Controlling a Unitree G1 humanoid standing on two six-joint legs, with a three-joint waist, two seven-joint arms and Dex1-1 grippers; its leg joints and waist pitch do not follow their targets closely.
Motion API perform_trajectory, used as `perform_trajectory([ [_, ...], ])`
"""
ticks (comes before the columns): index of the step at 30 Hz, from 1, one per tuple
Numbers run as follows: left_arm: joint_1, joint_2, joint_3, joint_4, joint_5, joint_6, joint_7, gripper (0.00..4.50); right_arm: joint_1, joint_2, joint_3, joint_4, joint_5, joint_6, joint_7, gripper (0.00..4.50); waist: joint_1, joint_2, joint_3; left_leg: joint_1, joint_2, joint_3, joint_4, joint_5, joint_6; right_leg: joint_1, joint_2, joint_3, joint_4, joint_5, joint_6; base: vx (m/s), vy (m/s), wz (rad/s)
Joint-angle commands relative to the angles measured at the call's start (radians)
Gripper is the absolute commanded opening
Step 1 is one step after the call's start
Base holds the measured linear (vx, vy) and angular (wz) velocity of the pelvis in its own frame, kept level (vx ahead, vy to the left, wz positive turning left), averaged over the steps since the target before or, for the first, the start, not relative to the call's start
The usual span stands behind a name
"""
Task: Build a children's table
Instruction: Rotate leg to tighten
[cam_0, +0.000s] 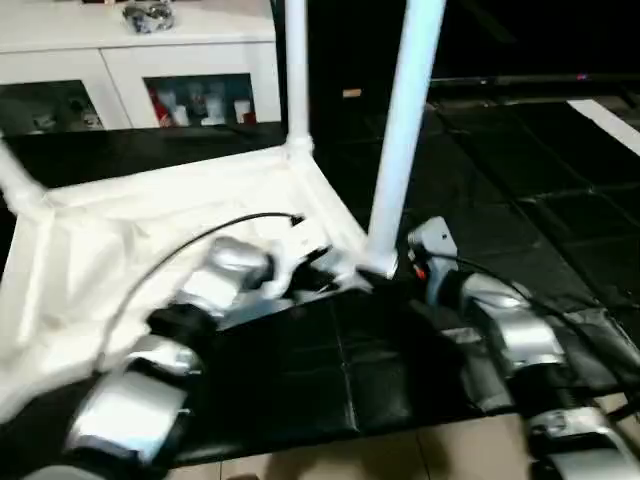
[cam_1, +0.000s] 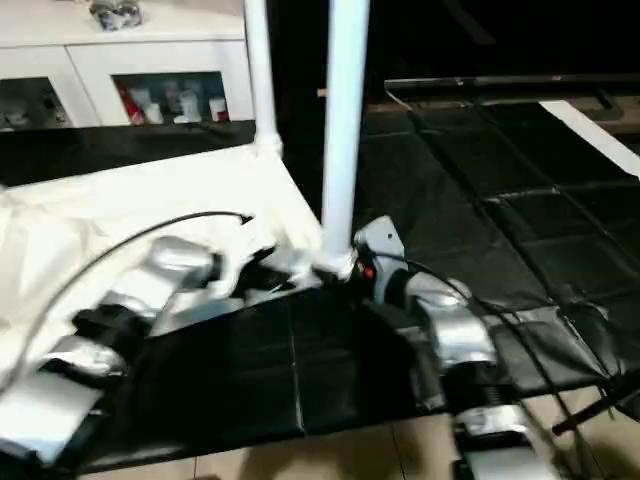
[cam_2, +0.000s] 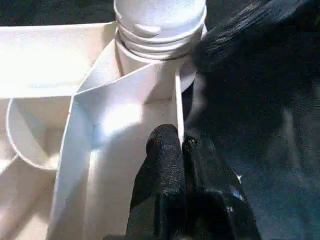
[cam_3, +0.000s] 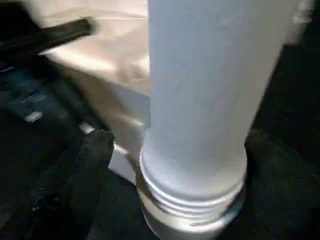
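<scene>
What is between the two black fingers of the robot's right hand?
A white table leg stands between the right gripper's open fingers, in the right wrist view.

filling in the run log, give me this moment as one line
stage: leg fitting | white plastic table top upside down on black mat | near tapered white leg upright in corner socket | left gripper shut on rim wall | right gripper open around leg base

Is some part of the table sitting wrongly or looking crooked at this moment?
Yes. The near leg leans instead of standing straight like the far leg, and its threads are exposed above the corner socket of the upturned tabletop, so it seems not fully screwed in.
</scene>
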Motion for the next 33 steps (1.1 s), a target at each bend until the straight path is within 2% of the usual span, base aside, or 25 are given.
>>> perform_trajectory([
  [1, -0.011, 0.004, -0.035, -0.054, -0.008, -0.05, -0.102, 0.0, 0.001, -0.017, 0.031, -0.044, 0.022, -0.021, 0.091, 4.44, 0.006, -0.005, -0.07, -0.001, 0.036, -0.009, -0.055, -0.082, 0.121, 0.073, -0.076, 0.073, -0.072, -0.141, -0.16, 0.0, 0.0, 0.0],
  [2, -0.011, 0.017, -0.043, -0.05, -0.008, -0.067, -0.136, 0.0, 0.0, -0.039, 0.035, -0.053, 0.03, -0.01, 0.137, 4.44, 0.008, -0.004, -0.07, 0.001, 0.039, -0.009, -0.055, -0.084, 0.12, 0.071, -0.077, 0.074, -0.073, -0.141, -0.161, 0.0, 0.0, 0.0],
  [5, -0.014, 0.045, -0.058, -0.039, -0.02, -0.109, -0.23, 0.0, -0.013, -0.099, 0.067, -0.061, 0.043, 0.019, 0.266, 4.44, 0.03, -0.002, -0.071, 0.01, 0.045, -0.009, -0.056, -0.095, 0.108, 0.064, -0.077, 0.077, -0.068, -0.134, -0.176, 0.0, 0.0, 0.0],
  [9, -0.02, 0.068, -0.076, -0.031, -0.019, -0.147, -0.297, 0.0, -0.034, -0.134, 0.106, -0.043, 0.035, 0.006, 0.374, 4.44, 0.037, -0.004, -0.071, 0.005, 0.043, -0.01, -0.055, -0.108, 0.093, 0.068, -0.081, 0.077, -0.064, -0.133, -0.181, 0.0, 0.0, 0.0],
  [10, -0.021, 0.07, -0.078, -0.029, -0.018, -0.152, -0.305, 0.0, -0.037, -0.138, 0.113, -0.038, 0.031, 0.001, 0.387, 4.44, 0.037, -0.008, -0.071, 0.004, 0.042, -0.009, -0.055, -0.11, 0.093, 0.069, -0.082, 0.077, -0.066, -0.14, -0.178, 0.0, 0.0, 0.0],
  [14, -0.033, 0.086, -0.093, -0.009, -0.007, -0.186, -0.343, 0.0, -0.065, -0.143, 0.137, 0.002, 0.015, -0.027, 0.418, 4.29, 0.04, -0.008, -0.071, 0.002, 0.039, -0.009, -0.054, -0.104, 0.086, 0.069, -0.082, 0.076, -0.07, -0.18, -0.163, 0.0, 0.0, 0.0],
  [15, -0.037, 0.089, -0.095, -0.005, -0.006, -0.195, -0.355, 0.0, -0.077, -0.138, 0.138, 0.016, 0.016, -0.029, 0.421, 4.16, 0.04, -0.012, -0.071, 0.003, 0.041, -0.01, -0.055, -0.098, 0.084, 0.067, -0.08, 0.076, -0.07, -0.184, -0.157, 0.0, 0.0, 0.0],
  [16, -0.037, 0.09, -0.095, -0.005, -0.006, -0.196, -0.356, 0.0, -0.078, -0.137, 0.138, 0.017, 0.016, -0.029, 0.421, 3.99, 0.04, -0.01, -0.072, 0.002, 0.042, -0.01, -0.055, -0.097, 0.083, 0.068, -0.081, 0.076, -0.068, -0.183, -0.158, 0.0, 0.0, 0.0],
  [18, -0.036, 0.091, -0.095, -0.005, -0.007, -0.199, -0.361, 0.0, -0.082, -0.135, 0.142, 0.02, 0.016, -0.03, 0.426, 3.93, 0.044, -0.008, -0.073, 0.003, 0.044, -0.011, -0.054, -0.089, 0.085, 0.067, -0.08, 0.077, -0.064, -0.159, -0.164, 0.0, 0.0, 0.0],
  [20, -0.035, 0.092, -0.095, -0.005, -0.007, -0.201, -0.364, 0.0, -0.082, -0.133, 0.143, 0.021, 0.015, -0.031, 0.429, 3.71, 0.044, -0.009, -0.073, 0.003, 0.044, -0.01, -0.054, -0.086, 0.087, 0.068, -0.081, 0.077, -0.063, -0.148, -0.167, 0.0, 0.0, 0.0],
  [21, -0.034, 0.093, -0.096, -0.003, -0.007, -0.206, -0.365, 0.0, -0.083, -0.132, 0.149, 0.027, 0.011, -0.037, 0.435, 3.6, 0.045, -0.013, -0.073, 0.002, 0.043, -0.01, -0.054, -0.084, 0.087, 0.068, -0.082, 0.077, -0.062, -0.149, -0.167, 0.0, 0.0, 0.0],
  [33, -0.042, 0.087, -0.095, 0.027, -0.004, -0.226, -0.356, 0.0, -0.084, -0.123, 0.161, 0.054, 0.016, -0.053, 0.454, 2.8, 0.046, -0.008, -0.073, 0.002, 0.042, -0.01, -0.054, -0.091, 0.082, 0.068, -0.08, 0.076, -0.065, -0.161, -0.16, 0.0, 0.0, 0.0],
])
